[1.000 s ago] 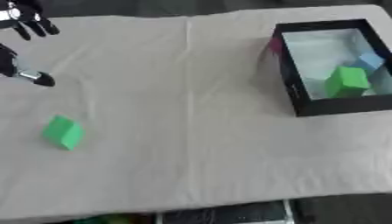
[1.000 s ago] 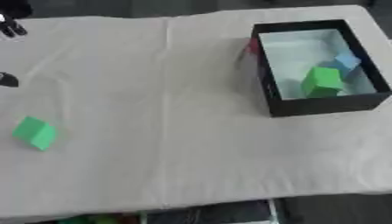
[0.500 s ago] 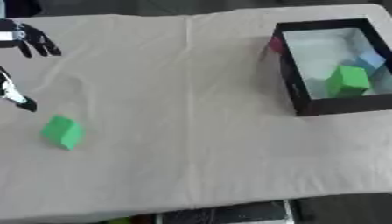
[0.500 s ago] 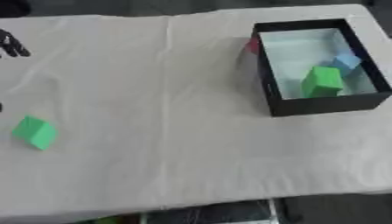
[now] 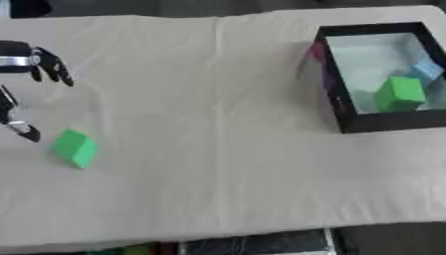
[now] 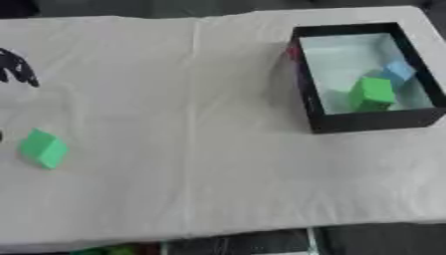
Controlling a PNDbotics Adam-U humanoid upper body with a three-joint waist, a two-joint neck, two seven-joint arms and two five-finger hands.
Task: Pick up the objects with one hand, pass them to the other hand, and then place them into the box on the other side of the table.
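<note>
No brand, label or writing readable anywhere in either view. Left eye view: table covered by a cream cloth (image 5: 218, 129), matte, soft, with faint fold creases running away from the camera. Left hand (image 5: 35, 67) enters at the left edge, black with a silver band at the wrist; fingers spread and hanging slack, holding nothing, thumb tip low at the edge just left of the green block (image 5: 74, 147), apart from it. Block is a small solid cube-like piece, plain bright green faces, sitting tilted on the cloth at the near left of the table. At the far right stands the black box (image 5: 348, 119), rectangular, thin rigid walls, pale interior floor. Inside it a second green block (image 5: 400, 93) lies against a light blue piece (image 5: 427, 72); a magenta patch (image 5: 315, 51) shows at the box's left wall, possibly another object, too blurred to tell. Right eye view: same layout shifted left. Only dark fingertips of the left hand show at the left edge, above and well apart from the green block on the cloth. Box walls read as smooth and dull, corners square. Right hand appears in neither view.
</note>
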